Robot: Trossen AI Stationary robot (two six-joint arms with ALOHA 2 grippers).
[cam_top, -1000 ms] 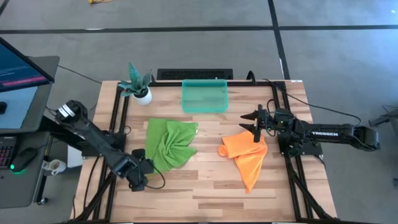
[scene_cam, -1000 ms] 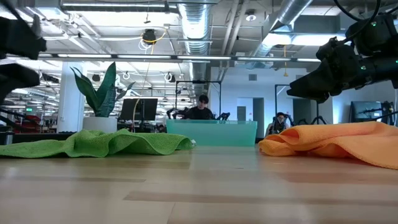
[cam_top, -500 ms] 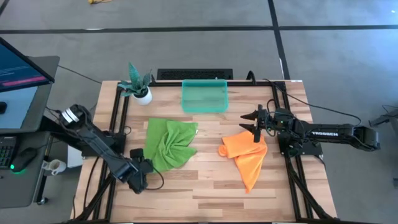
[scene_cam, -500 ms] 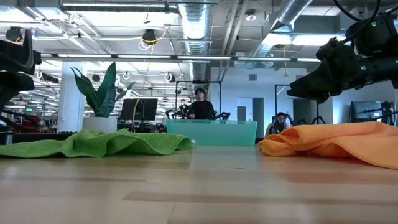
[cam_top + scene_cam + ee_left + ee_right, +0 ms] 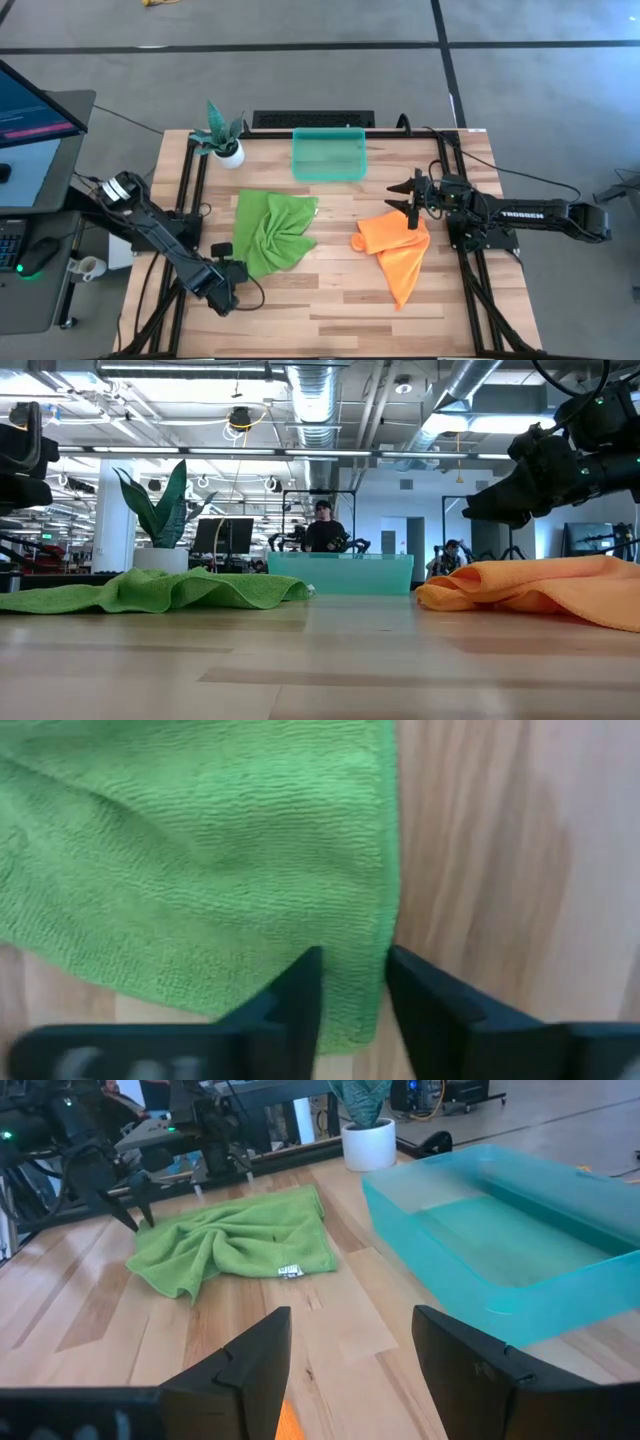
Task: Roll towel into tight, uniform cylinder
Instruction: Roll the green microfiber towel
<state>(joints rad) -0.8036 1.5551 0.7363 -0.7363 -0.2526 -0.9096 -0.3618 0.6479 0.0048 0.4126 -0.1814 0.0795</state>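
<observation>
Lower left, the left gripper (image 5: 352, 985) fingers are closing on the green towel (image 5: 270, 232) corner (narrow gap); right gripper (image 5: 408, 203) fingers spread, empty.

A teal plastic bin (image 5: 328, 154) is sitting at twelve o'clock on the wooden table (image 5: 330, 310), with a potted plant (image 5: 221, 134) standing toward eleven o'clock. An orange cloth (image 5: 395, 247) is lying crumpled at about three o'clock. Beyond the table, a person (image 5: 323, 530), possibly seated, is showing behind the bin.
</observation>
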